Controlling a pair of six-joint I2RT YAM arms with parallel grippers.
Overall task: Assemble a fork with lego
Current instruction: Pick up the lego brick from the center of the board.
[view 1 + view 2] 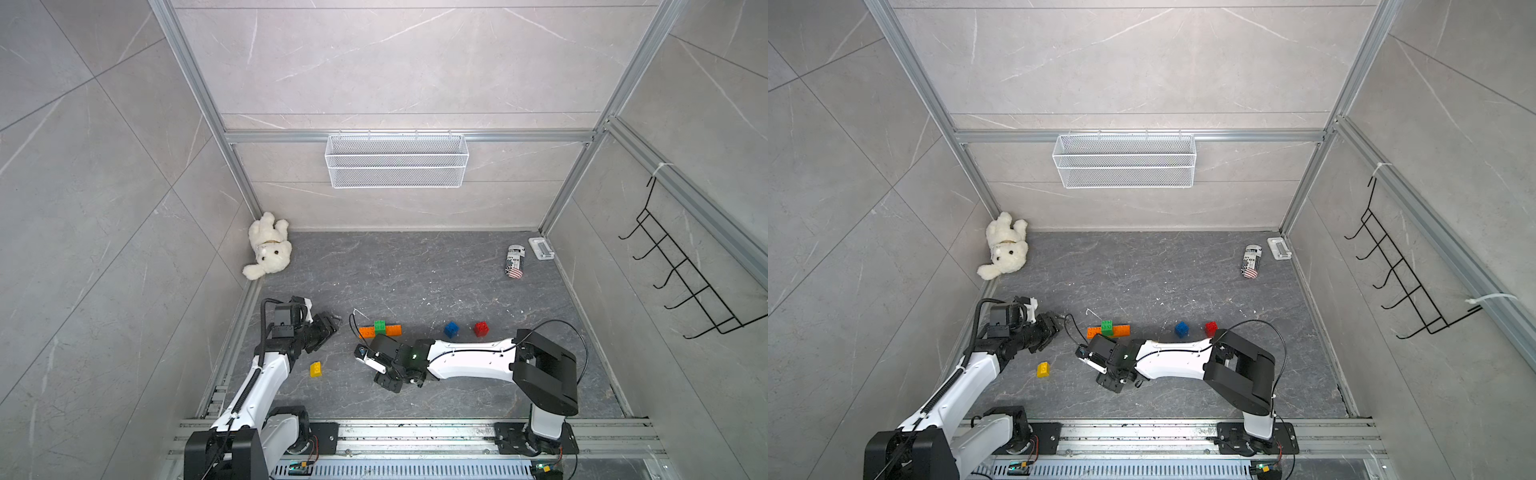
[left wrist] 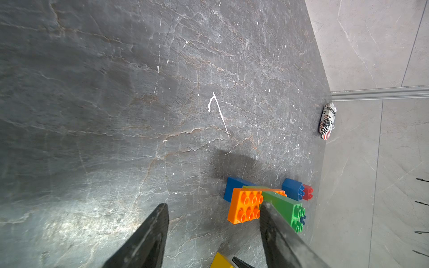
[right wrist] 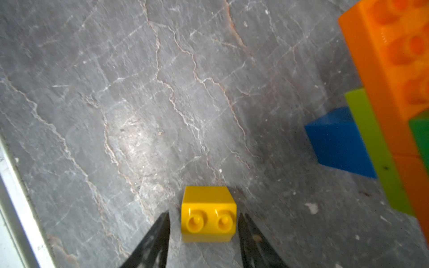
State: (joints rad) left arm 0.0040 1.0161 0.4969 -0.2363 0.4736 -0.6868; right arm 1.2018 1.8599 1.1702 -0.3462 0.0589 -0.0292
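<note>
The lego assembly (image 1: pixel 380 329) lies on the dark floor: orange bricks (image 2: pixel 246 206) in a row, a green brick (image 2: pixel 285 206) on top, and lime (image 3: pixel 371 143) and blue (image 3: pixel 339 146) pieces against its side. A loose yellow brick (image 1: pixel 316 369) lies in front of it. In the right wrist view that yellow brick (image 3: pixel 209 213) sits between the fingertips of my right gripper (image 3: pixel 204 215), whose jaws are open with small gaps either side. My left gripper (image 2: pixel 213 206) is open and empty, just left of the assembly. Loose blue (image 1: pixel 451 329) and red (image 1: pixel 481 328) bricks stand further right.
A white plush toy (image 1: pixel 268 249) lies in the back left corner. A printed can (image 1: pixel 515 261) and a small white object (image 1: pixel 541 248) lie at the back right. A wire basket (image 1: pixel 397 160) hangs on the back wall and a black hook rack (image 1: pixel 685 282) on the right wall.
</note>
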